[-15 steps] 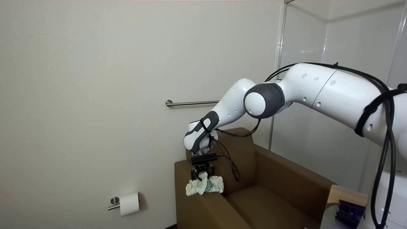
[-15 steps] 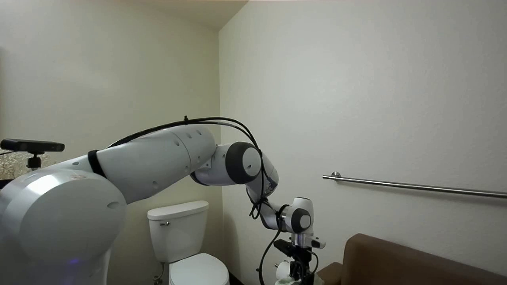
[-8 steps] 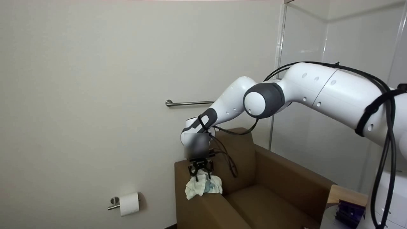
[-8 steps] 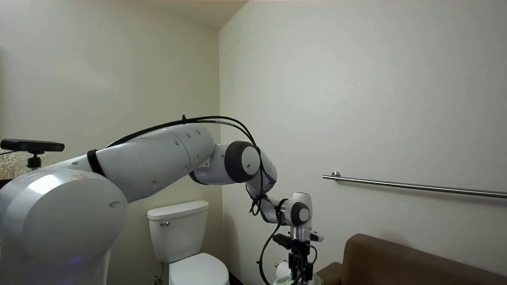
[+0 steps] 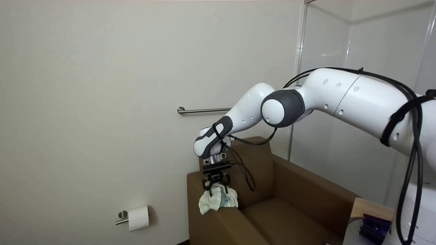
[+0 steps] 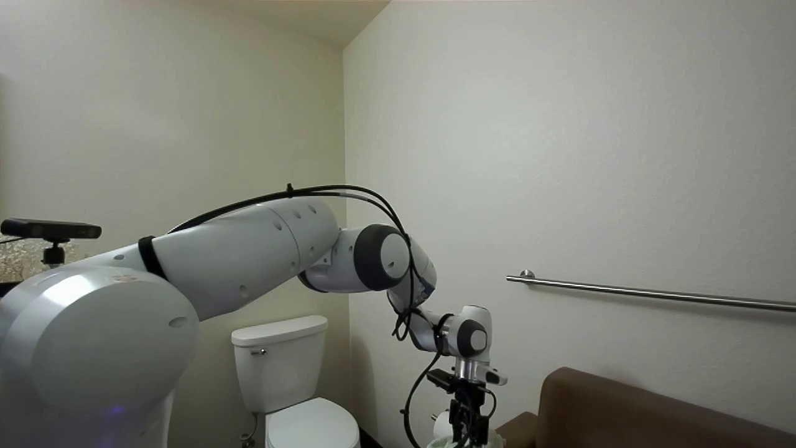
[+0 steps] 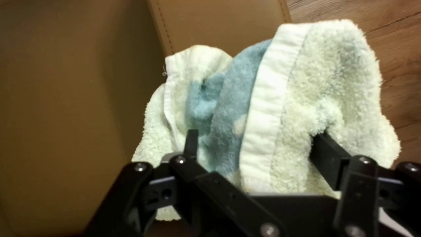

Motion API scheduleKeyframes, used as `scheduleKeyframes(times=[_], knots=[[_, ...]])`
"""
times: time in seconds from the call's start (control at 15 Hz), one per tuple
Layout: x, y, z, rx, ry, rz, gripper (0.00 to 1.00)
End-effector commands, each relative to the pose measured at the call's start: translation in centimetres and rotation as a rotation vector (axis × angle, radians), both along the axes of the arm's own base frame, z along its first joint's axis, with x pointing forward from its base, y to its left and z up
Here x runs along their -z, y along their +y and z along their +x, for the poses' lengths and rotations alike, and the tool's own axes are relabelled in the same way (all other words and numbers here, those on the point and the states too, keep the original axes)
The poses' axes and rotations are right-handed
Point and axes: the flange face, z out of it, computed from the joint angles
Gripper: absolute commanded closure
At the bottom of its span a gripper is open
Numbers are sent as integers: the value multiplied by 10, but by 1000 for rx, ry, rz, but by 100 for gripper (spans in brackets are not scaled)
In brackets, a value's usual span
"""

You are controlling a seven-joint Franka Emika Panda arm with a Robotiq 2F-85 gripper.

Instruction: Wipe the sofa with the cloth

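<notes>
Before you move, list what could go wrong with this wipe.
The cloth may slide off the armrest: in the wrist view it spreads past the edge, over the floor.
Closing might catch only a loose fold, since the jaws stand apart with the cloth bunched between them.
The cables dangling in front of the backrest, seen in an exterior view, could snag during a sweep.

readable text: none in exterior views or wrist view | large glossy white rounded robot-arm joint (image 6: 112,342), in an exterior view: faint reddish marking (image 6: 125,278) on its top, too blurred to read
</notes>
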Motion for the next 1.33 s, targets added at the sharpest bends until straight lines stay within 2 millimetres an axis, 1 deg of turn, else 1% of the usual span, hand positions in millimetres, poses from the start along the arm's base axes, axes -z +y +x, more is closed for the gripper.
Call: scheduleKeyframes(times=[0.0,0.27,0.33,0.47,0.6,0.73,0.8,0.87,1.27], knots=[[5,-5,-2,-11,-15,53,44],[2,4,3,-49,-23,65,70],[2,5,4,-56,-26,69,77],[5,6,3,-61,-21,72,89],[9,4,2,-61,-18,76,92],[11,3,2,-57,-18,73,90],[12,1,3,-52,-21,70,92],[13,0,4,-47,-26,66,91],[16,-6,25,-25,-82,25,90]])
